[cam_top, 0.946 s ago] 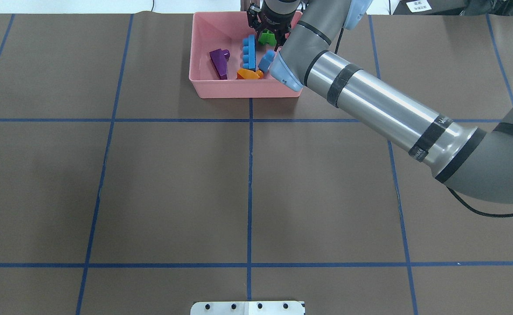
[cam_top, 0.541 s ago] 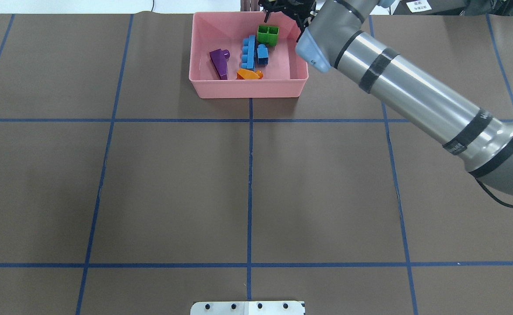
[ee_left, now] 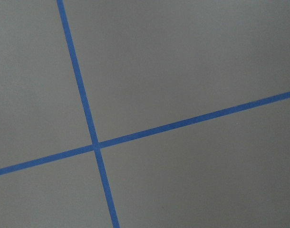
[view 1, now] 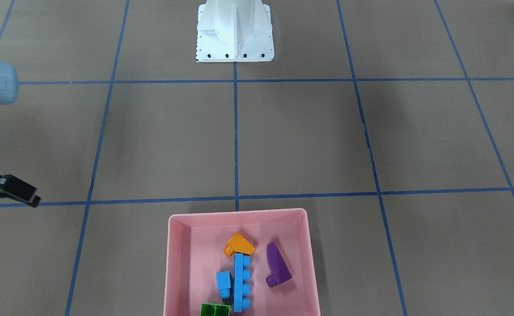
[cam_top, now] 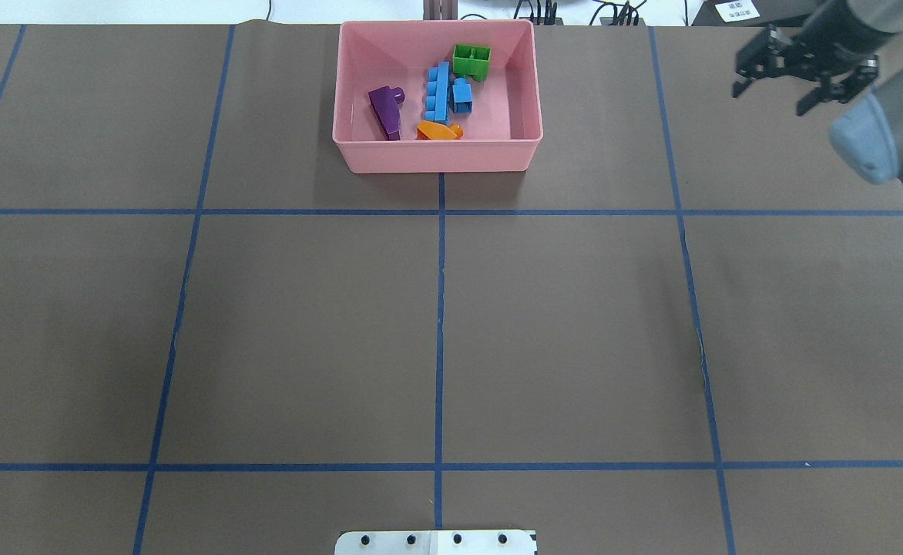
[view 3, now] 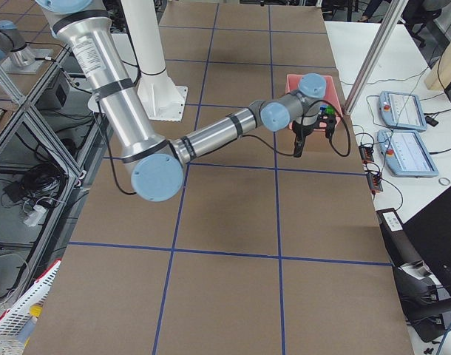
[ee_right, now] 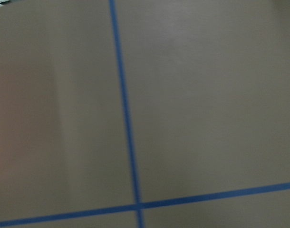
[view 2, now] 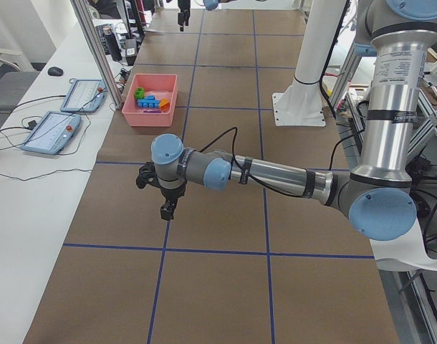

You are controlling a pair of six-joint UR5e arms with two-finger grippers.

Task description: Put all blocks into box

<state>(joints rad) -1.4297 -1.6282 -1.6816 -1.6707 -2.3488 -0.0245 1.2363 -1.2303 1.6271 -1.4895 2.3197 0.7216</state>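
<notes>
**Item: box** (cam_top: 436, 156). Pink tray with low walls and rounded corners, set at the far edge of the worktop (cam_top: 436, 324), about midway along it. It holds all five blocks.

**Contents**
- Long light-blue brick (cam_top: 440, 92): four studs, lying on its side, studs turned toward the robot's left.
- Small light-blue brick (cam_top: 462, 95): touching the long one's right flank.
- Green brick (cam_top: 471, 62): near the far wall, its hollow side showing.
- Orange sloped brick (cam_top: 438, 131): by the near wall, just beside the long brick's near end.
- Purple curved brick (cam_top: 386, 112): apart from the others, on their left, stud at its far end.

**Right gripper** (cam_top: 773, 94). Jaws released and holding nothing. It hangs above the worktop toward the far right corner, well apart from the box.

**Left gripper** (view 2: 155, 195). Over the left end of the worktop, well apart from the box. Its jaws are spread.

**Writing.** White label (cam_top: 735, 9) beyond the far edge; print too small to read.

**Other.** White pedestal base (view 1: 235, 30) at the near edge, in line with the box.
</notes>
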